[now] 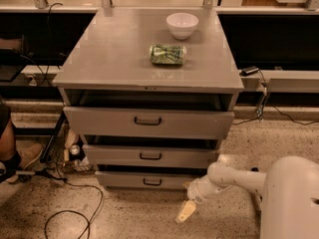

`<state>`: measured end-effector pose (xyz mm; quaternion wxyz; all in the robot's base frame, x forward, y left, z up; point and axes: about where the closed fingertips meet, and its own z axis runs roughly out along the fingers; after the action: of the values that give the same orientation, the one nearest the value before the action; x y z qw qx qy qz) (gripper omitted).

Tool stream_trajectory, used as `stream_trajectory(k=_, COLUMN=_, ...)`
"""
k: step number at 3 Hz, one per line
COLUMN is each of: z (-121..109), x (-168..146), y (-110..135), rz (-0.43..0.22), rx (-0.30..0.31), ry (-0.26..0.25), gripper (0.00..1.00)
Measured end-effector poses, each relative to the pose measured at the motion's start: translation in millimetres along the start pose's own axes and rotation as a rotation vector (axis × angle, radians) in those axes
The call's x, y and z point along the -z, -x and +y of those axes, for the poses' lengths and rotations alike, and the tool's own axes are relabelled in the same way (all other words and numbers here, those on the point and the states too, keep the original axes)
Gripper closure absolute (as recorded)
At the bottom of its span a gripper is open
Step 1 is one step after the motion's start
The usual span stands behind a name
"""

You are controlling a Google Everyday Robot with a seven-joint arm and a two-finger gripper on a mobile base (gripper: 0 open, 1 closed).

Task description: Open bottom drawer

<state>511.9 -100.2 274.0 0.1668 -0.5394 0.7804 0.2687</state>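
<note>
The bottom drawer (149, 179) is the lowest of three grey drawers in the cabinet. Its narrow front carries a small dark handle (152, 182). It stands slightly out from the cabinet, like the middle drawer (149, 156) and the top drawer (148, 122) above it. My gripper (185, 211) hangs low over the floor, in front of the bottom drawer's right part. It touches nothing. My white arm (234, 178) reaches in from the lower right.
A white bowl (182, 25) and a green can lying on its side (168, 54) sit on the cabinet top (109, 54). Cables (70, 218) lie on the floor at left. A person's foot (22, 158) is at the far left.
</note>
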Motion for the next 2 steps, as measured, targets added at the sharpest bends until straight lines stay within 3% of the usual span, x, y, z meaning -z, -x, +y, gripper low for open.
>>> stream_trajectory(k=1, z=-1.9, x=-7.4, y=-2.1, rz=-0.002, rx=0.003, ry=-0.007, gripper=0.00)
stream_trajectory(k=2, z=-7.2, x=-18.8, y=-4.0, rz=-0.021, rx=0.076, ry=-0.078, gripper=0.00)
